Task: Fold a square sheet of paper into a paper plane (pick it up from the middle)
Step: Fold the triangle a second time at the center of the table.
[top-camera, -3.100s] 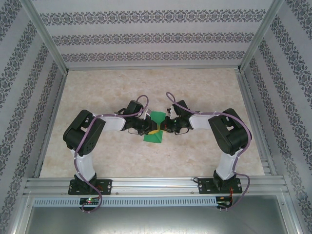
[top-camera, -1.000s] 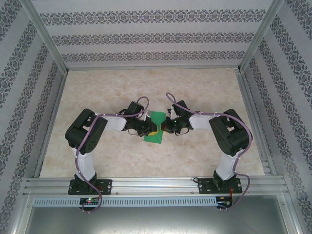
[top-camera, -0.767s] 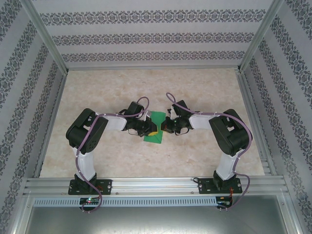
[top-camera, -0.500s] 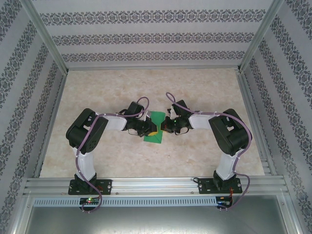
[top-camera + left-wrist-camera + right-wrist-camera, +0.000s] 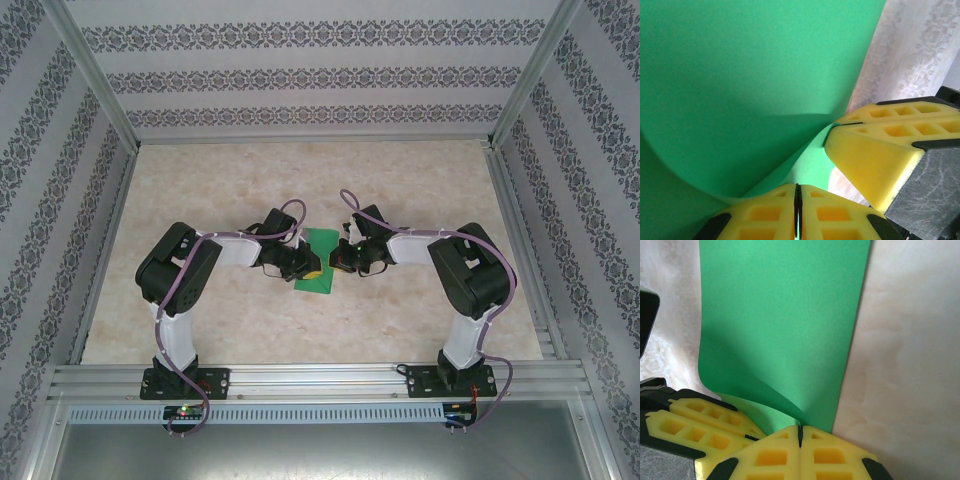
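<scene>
The left gripper (image 5: 797, 187) had its two yellow fingers nearly shut, and the green edge of the square sheet of paper (image 5: 740, 75) ran down into the seam between them, so it was still closing on the sheet. In its wrist view the paper rose from the fingertips as a curved upper layer bowed over a lower one. The yellow fingers of the other arm sat just to the right, close against the sheet's edge.

The right gripper (image 5: 800, 429) was closed, finger against finger, on a near corner of the paper. From that wrist the sheet stretched away as a long green strip with a soft roll along its left side, and bare table showed on both sides of it.

From above, the two grippers met nearly nose to nose at the middle of the table (image 5: 400, 190), with the paper between and under them, left of the right gripper's tip. Both arms bent inward from their bases on the near rail (image 5: 320, 380). Patterned walls (image 5: 300, 75) closed in the far side and both flanks.
</scene>
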